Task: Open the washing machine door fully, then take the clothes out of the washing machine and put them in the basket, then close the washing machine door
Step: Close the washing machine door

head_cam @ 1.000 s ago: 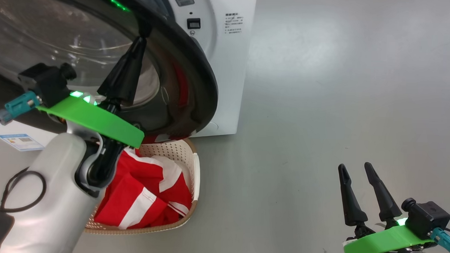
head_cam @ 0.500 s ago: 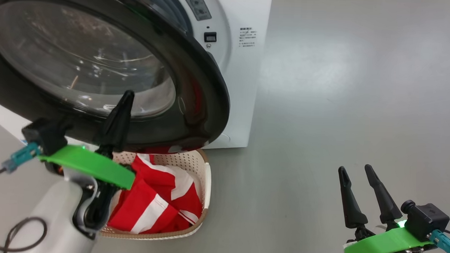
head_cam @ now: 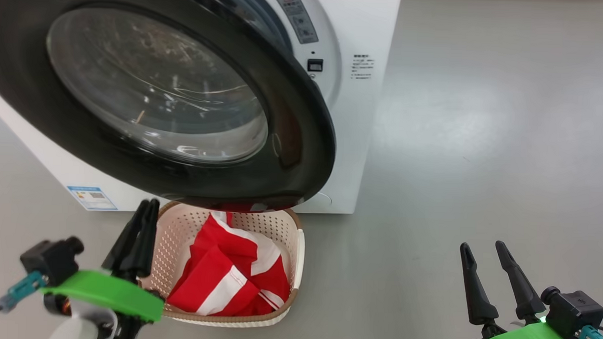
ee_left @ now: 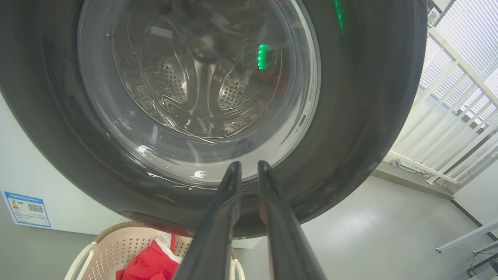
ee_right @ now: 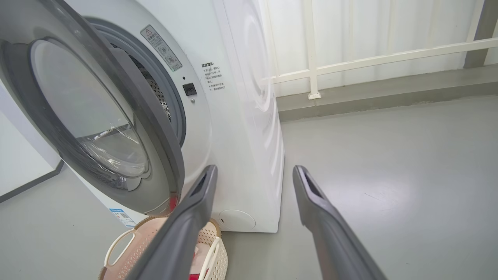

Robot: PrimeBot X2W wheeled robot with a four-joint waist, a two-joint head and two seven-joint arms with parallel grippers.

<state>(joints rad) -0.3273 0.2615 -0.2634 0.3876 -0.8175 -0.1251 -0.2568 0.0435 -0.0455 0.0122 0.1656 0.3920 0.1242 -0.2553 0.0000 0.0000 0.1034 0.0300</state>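
Finds the door [head_cam: 302,139] swung most of the way across the front of the machine [head_cam: 362,141], ajar, with a gap at its free edge. Finds the clothes [head_cam: 227,282] piled in the basket [head_cam: 179,235], set on the floor [head_cam: 458,145] just below the door's lower rim. Places the left gripper [head_cam: 148,203] low beside the basket's left edge, clear of the door; 1 second ago had its tips up against the door. Reads its 2 fingers as a narrow slit apart, nothing between; earlier looked pressed together. Places the right gripper [head_cam: 481,244] well off to the right above bare floor, fingers spread wide, empty, same as before.
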